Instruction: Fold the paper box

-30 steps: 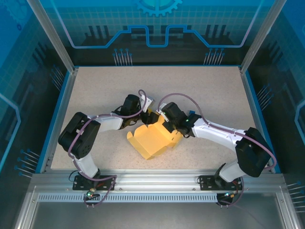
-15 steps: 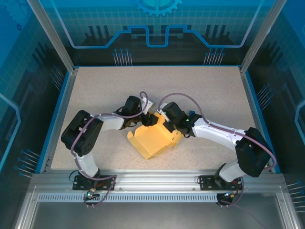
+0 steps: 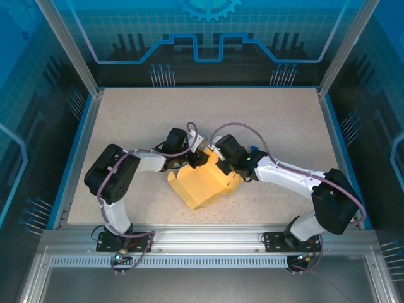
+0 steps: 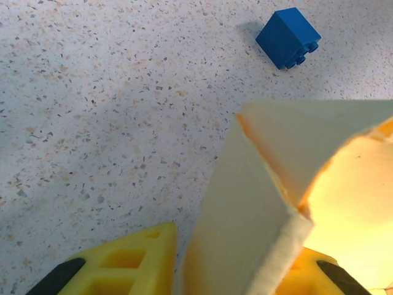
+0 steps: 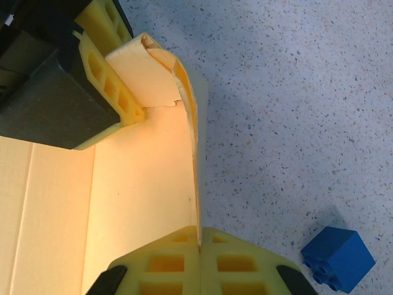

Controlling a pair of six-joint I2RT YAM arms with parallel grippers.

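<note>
The right gripper (image 5: 199, 236) is pinching the paper box (image 5: 141, 184) wall shut, while the left gripper (image 4: 236, 264) is straddling a flap (image 4: 239, 203), its clamp unclear, and needing square pressure.

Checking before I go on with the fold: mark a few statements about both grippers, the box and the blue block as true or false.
1. The right gripper is shut on a wall of the paper box. True.
2. The blue block lies inside the paper box. False: it sits on the table, outside it.
3. The left gripper straddles a flap of the paper box. True.
4. The paper box lies fully flat. False: its walls stand up.
</note>
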